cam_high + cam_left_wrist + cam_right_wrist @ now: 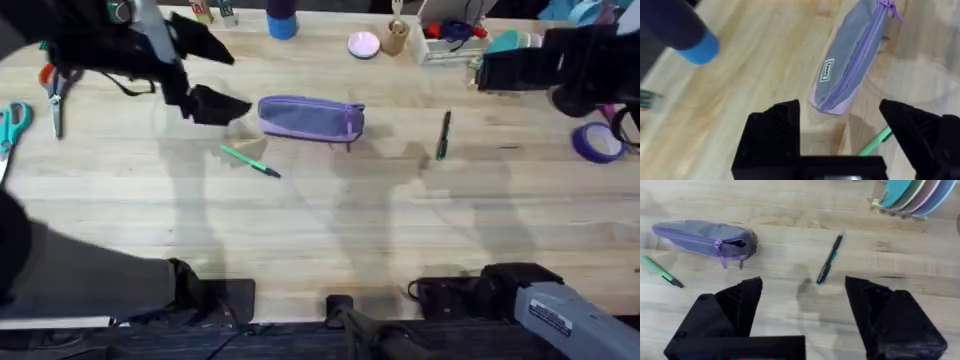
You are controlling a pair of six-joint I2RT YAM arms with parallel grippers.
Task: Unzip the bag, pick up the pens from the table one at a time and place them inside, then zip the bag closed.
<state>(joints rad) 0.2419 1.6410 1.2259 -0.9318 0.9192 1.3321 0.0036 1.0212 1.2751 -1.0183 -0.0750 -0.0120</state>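
Note:
The lavender bag [310,117] lies on the table [330,220] at the middle back, its zipper running along the top [850,55] [702,237]. In front of its left end lies the bright green pen [250,160] [875,145] [662,272]. The dark pen [443,135] [830,257] rests to the bag's right. My left gripper [225,75] [840,120] hovers open just left of the bag, holding nothing. Far to the right of the dark pen, my right gripper [482,72] [802,305] is open and holds nothing.
Orange-handled scissors [55,95] and teal scissors [12,125] lie at the far left. A purple tape roll [598,143] sits at the right edge. Along the back stand a blue bottle [282,20], a pink dish [363,44] and a rack of plates [910,197].

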